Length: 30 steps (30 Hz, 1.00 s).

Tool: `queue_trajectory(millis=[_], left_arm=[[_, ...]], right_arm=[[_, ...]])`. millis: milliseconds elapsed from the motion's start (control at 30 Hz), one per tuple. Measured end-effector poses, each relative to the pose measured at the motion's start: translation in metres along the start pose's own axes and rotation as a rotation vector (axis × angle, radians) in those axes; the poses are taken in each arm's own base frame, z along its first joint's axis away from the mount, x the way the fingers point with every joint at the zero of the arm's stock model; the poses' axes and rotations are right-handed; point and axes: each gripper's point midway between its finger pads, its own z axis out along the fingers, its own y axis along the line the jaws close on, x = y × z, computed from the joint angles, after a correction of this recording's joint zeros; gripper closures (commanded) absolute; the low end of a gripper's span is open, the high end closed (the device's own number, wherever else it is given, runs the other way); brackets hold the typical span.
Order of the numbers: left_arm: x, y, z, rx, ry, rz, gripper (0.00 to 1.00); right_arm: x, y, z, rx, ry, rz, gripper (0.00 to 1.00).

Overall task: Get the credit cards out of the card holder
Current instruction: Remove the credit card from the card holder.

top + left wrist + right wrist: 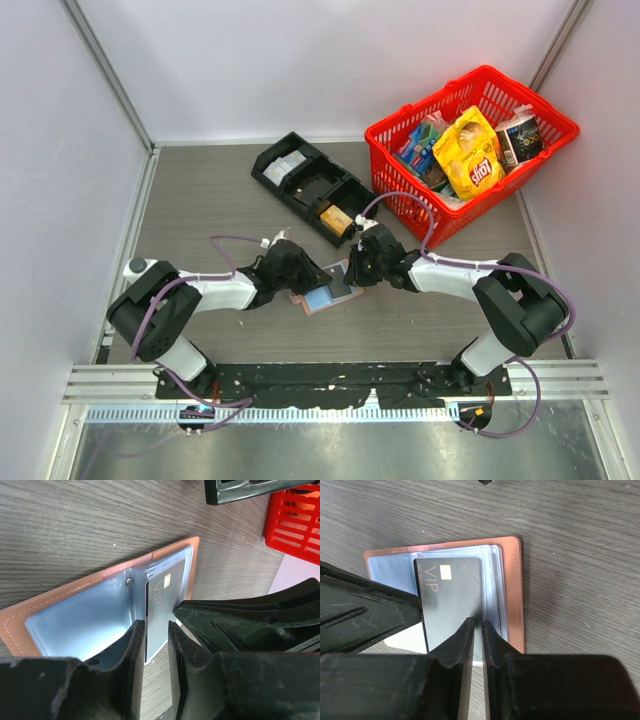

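Note:
The card holder (318,298) lies open on the table between both grippers, salmon outside and pale blue inside; it also shows in the left wrist view (75,615) and the right wrist view (512,590). A dark grey "VIP" card (450,600) with a gold chip sticks out of its clear sleeves (160,605). My right gripper (476,627) is nearly closed, with the card's right edge between its jaws. My left gripper (156,635) has its jaws apart astride the card's lower corner, with one finger (132,645) over the blue panel.
A black compartment tray (310,185) lies behind the holder. A red basket (430,98) of snack packs stands at the back right. A pale blue sleeve shows under the card. The left gripper's body (365,615) crowds the card's left side.

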Motion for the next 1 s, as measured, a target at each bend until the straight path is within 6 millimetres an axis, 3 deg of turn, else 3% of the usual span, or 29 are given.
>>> queue_trajectory(millis=[533, 1000], left_arm=[[-0.002, -0.004, 0.001, 0.048, -0.007, 0.003, 0.83], [0.004, -0.012, 0.009, 0.137, 0.025, 0.007, 0.82]], right_arm=[[0.000, -0.002, 0.000, 0.004, -0.001, 0.004, 0.83], [-0.002, -0.005, 0.000, 0.011, -0.007, 0.010, 0.83]])
